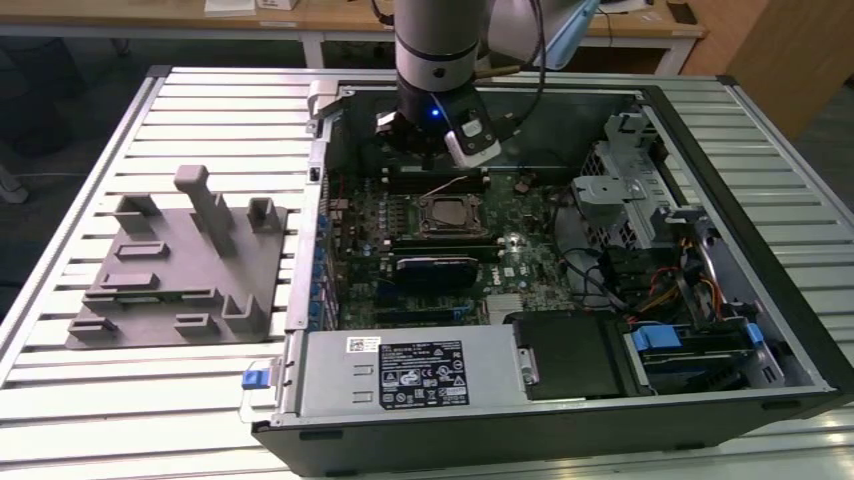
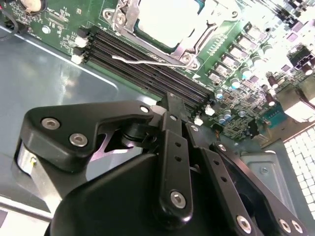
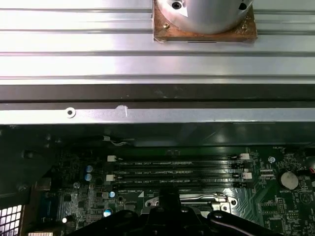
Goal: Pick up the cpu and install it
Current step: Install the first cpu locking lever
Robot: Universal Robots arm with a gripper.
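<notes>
The cpu [image 2: 158, 18], a pale silver-white square, lies in the motherboard socket inside a metal frame. A thin wire lever [image 2: 142, 61] sticks out from the socket's edge. In the exterior view the socket [image 1: 445, 213] sits mid-board in the open computer case. My gripper [image 1: 424, 155] hangs just behind the socket, over the black memory slots [image 3: 177, 169]. Its black linkage [image 2: 172, 147] is seen from close up. Nothing shows in the gripper [image 3: 167, 212].
The grey tray with upright posts [image 1: 180, 262] stands on the slatted table at the exterior view's left. Inside the case are a power supply [image 1: 400, 372], a drive cage [image 1: 627, 160] and cable bundles [image 1: 654, 290]. The case wall [image 3: 157, 115] runs close behind the gripper.
</notes>
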